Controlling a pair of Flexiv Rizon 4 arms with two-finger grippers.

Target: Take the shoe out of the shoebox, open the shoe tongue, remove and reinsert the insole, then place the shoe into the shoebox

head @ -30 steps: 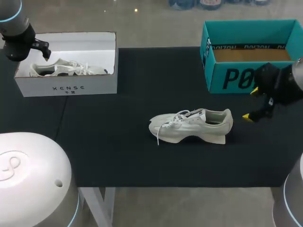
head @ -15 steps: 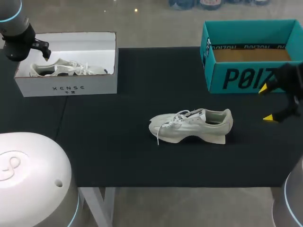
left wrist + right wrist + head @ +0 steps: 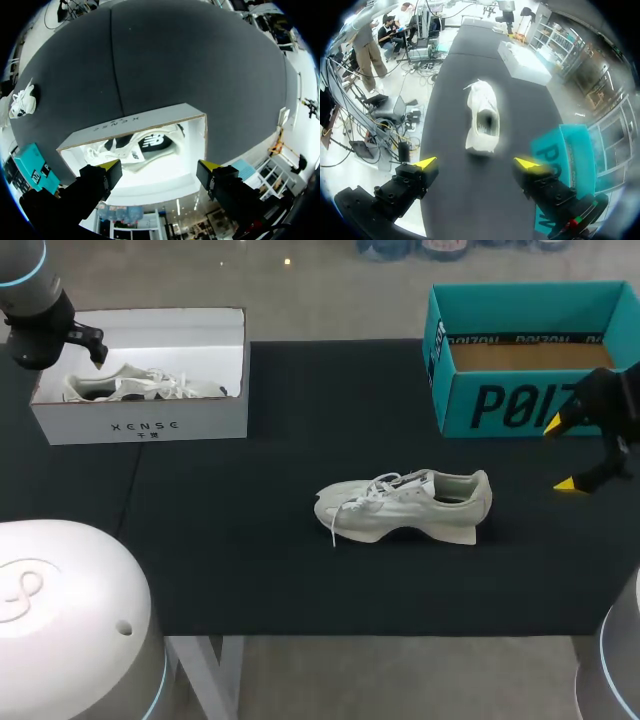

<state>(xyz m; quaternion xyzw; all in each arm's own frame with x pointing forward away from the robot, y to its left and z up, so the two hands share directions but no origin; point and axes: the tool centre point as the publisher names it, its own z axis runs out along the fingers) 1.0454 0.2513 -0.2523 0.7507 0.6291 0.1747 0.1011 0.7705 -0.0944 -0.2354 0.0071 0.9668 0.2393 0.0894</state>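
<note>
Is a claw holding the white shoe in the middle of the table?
No, the white shoe lies alone on the black mat, with the right claw open and apart from it.

Black table (image 3: 250, 570); on it white shoe (image 3: 405, 505), white shoebox (image 3: 140, 425), teal shoebox (image 3: 462, 400).

Pulls the right gripper (image 3: 559, 453) back from the heel of the shoe (image 3: 405, 505), out to the frame's right edge, beside the teal shoebox (image 3: 500, 405).
</note>
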